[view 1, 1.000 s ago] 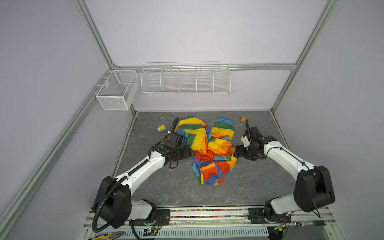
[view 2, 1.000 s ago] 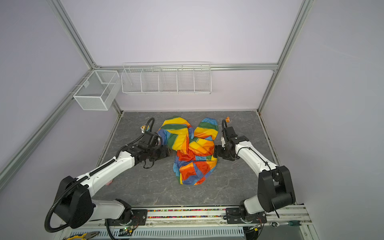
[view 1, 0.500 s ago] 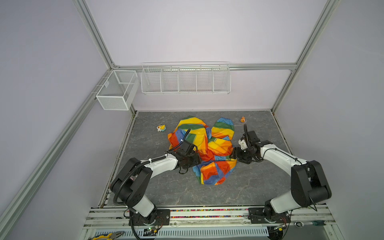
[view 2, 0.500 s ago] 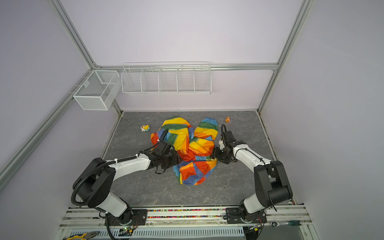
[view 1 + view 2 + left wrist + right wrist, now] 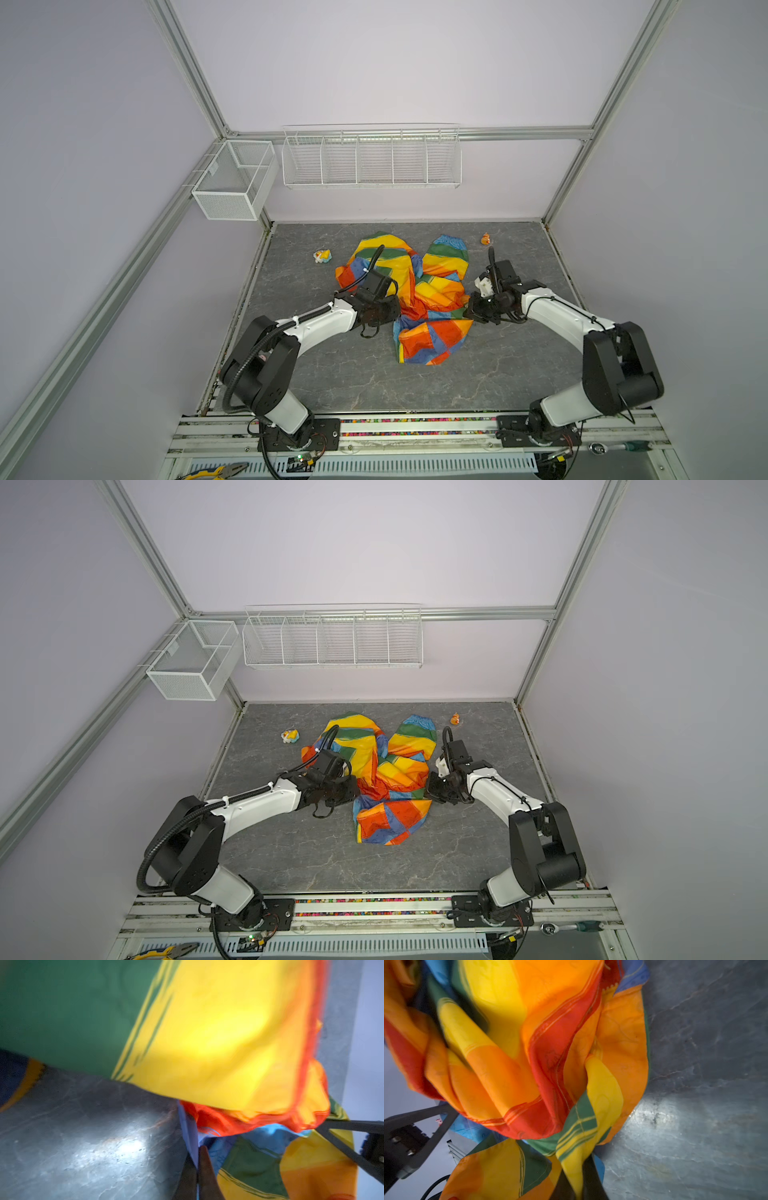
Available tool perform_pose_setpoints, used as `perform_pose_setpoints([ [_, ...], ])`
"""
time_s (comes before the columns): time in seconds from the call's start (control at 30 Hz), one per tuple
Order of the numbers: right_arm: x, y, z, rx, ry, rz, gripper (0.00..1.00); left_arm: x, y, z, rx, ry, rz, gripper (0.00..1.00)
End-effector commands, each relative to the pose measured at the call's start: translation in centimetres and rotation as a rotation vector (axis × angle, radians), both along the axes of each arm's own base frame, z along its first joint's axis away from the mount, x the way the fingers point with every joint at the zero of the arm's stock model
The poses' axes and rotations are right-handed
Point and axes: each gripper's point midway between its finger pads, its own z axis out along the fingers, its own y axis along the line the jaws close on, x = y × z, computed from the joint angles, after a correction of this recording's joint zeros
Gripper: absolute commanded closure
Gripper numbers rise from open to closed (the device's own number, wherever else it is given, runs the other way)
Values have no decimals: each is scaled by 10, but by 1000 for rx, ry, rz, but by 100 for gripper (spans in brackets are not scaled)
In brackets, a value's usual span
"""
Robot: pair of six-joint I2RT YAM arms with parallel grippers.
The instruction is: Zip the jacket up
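Observation:
The rainbow-striped jacket (image 5: pixel 432 291) (image 5: pixel 390 771) lies crumpled in a heap on the grey table in both top views; its zipper is not discernible. My left gripper (image 5: pixel 395 312) (image 5: pixel 354 791) is at the heap's left edge. In the left wrist view it (image 5: pixel 197 1164) is shut on a thin pale blue edge of the jacket (image 5: pixel 218 1032). My right gripper (image 5: pixel 470 309) (image 5: pixel 431 789) is at the heap's right edge. In the right wrist view it (image 5: pixel 578 1184) is shut on a yellow fold with green stripes of the jacket (image 5: pixel 529 1043).
A small yellow toy figure (image 5: pixel 322 255) lies left of the jacket and an orange one (image 5: pixel 485 238) at the back right. Two white wire baskets (image 5: pixel 235 183) (image 5: pixel 371 156) hang on the back walls. Pliers (image 5: pixel 212 471) lie below the front rail.
Both arms have moved inward against the jacket, the left one farther. Both grippers, open before, have shut on its fabric. The heap is pinched slightly narrower in the middle.

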Motion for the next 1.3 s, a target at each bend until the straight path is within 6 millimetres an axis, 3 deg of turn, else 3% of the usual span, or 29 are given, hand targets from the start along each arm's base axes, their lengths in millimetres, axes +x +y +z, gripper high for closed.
perform_pose_setpoints([
  [0.0, 8, 5, 56, 50, -119, 25, 93, 14, 0, 65, -8, -149, -18, 100],
  [0.43, 38, 19, 236, 147, -545, 100, 93, 36, 0, 244, -107, -504, -55, 100],
  [0.63, 46, 21, 316, 172, -750, 129, 93, 34, 7, 309, -113, -640, -69, 100],
  [0.93, 44, 25, 399, 217, -966, 169, 93, 25, 15, 379, -142, -806, -91, 100],
  [1.27, 14, 24, 455, 275, -1134, 210, 93, -1, 22, 432, -253, -924, -117, 100],
])
